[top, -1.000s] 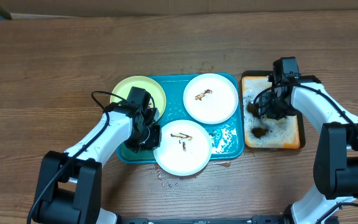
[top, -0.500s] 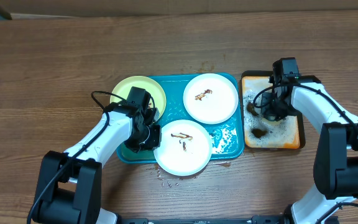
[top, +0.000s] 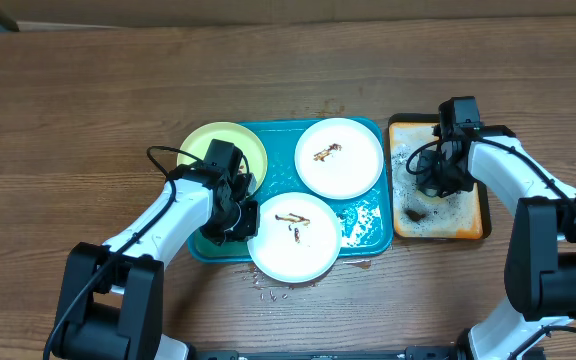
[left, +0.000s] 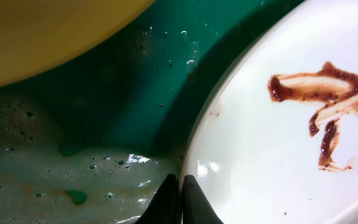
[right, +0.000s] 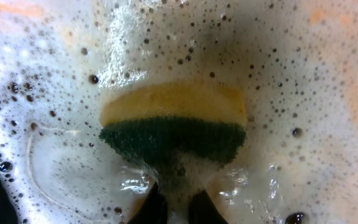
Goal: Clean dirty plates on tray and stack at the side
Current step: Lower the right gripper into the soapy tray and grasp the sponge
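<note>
- The white-and-black left arm [top: 158, 225] reaches forward from the near edge and angles to the right. Its elbow is bent and its wrist tips downward.
- The black left gripper [top: 238, 215] points down. In the left wrist view its two dark fingertips [left: 194, 202] sit almost together, pinching the rim of a small round white plate [left: 278, 137].
- The white-and-black right arm [top: 513, 170] extends forward from the near right, then turns left at the wrist.
- The black right gripper [top: 436, 182] points down, its jaws clamped on a yellow sponge with a dark green face [right: 173, 121].
</note>
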`<state>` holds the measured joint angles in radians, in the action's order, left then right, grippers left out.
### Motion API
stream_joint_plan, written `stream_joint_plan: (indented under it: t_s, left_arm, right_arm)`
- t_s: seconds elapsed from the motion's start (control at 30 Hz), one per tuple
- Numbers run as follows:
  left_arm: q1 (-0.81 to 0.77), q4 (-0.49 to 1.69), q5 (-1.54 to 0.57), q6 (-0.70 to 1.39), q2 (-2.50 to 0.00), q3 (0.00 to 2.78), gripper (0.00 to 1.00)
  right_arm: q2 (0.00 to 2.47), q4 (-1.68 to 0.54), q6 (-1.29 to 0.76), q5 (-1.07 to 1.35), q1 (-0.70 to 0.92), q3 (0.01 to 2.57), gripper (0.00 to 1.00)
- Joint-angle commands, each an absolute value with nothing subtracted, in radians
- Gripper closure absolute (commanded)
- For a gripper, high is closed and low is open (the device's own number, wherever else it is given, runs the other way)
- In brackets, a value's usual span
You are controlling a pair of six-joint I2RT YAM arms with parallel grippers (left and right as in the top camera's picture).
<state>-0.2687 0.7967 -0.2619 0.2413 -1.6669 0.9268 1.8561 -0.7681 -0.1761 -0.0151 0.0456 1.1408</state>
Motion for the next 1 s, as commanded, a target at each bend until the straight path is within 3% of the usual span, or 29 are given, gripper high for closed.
stream_joint_plan:
  t_s: [0.0, 0.43, 0.6, 0.97]
  left_arm:
    - [-0.276, 0.799, -0.263, 0.259, -1.675, 0.947, 0.96]
    - [-0.276, 0.793, -0.263, 0.260, -1.675, 0.947, 0.96]
    - [-0.276, 0.785, -0.263, 0.260, -1.675, 0.947, 0.96]
    - [-0.276, 0.785, -0.263, 0.260, -1.675, 0.947, 0.96]
  right_arm:
    - [1.835, -0.813, -0.195, 0.003, 0.044, 1.172, 0.96]
    - [1.642, -0.981, -0.195, 0.216, 0.046, 1.320, 0.96]
    - [1.638, -1.042, -0.314, 0.068, 0.046, 1.313, 0.96]
    - [1.638, -1.024, -0.281, 0.099, 0.046, 1.313, 0.96]
